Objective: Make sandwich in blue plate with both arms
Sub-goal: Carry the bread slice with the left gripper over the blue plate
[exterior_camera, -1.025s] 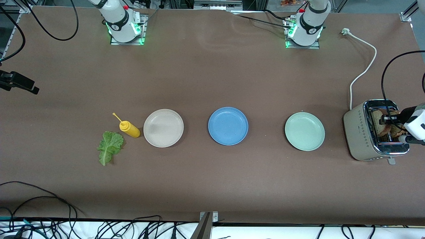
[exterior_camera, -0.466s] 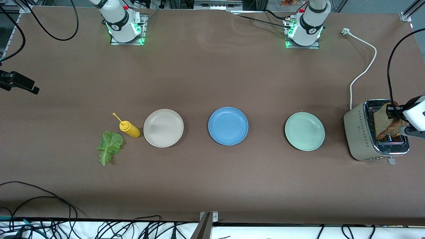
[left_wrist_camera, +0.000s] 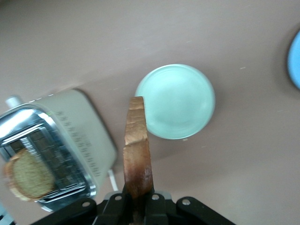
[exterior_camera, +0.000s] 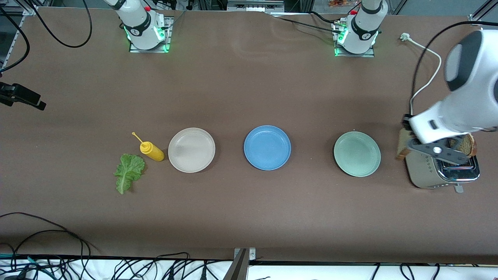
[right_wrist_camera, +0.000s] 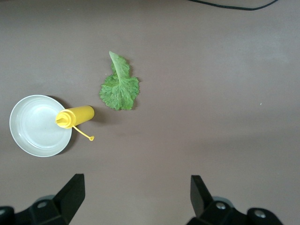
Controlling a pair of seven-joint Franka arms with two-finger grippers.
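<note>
My left gripper (left_wrist_camera: 137,199) is shut on a brown bread slice (left_wrist_camera: 137,150), held edge-on in the air. In the front view this slice (exterior_camera: 402,144) hangs over the edge of the toaster (exterior_camera: 432,171) on the pale green plate's side. A second slice (exterior_camera: 465,144) stands in a toaster slot and also shows in the left wrist view (left_wrist_camera: 28,174). The blue plate (exterior_camera: 267,147) is bare at mid-table. The lettuce leaf (exterior_camera: 128,172) lies toward the right arm's end of the table. My right gripper (right_wrist_camera: 136,197) is open and empty, high over the table near the lettuce (right_wrist_camera: 120,86).
A pale green plate (exterior_camera: 357,154) lies between the blue plate and the toaster. A beige plate (exterior_camera: 191,149) and a yellow mustard bottle (exterior_camera: 152,151) lie beside the lettuce. The toaster's white cord (exterior_camera: 426,81) runs toward the left arm's base.
My left gripper has lifted the bread slice out of the toaster slot and carried it toward the pale green plate. The left arm has swung in over the toaster. The other slice stays in its slot.
</note>
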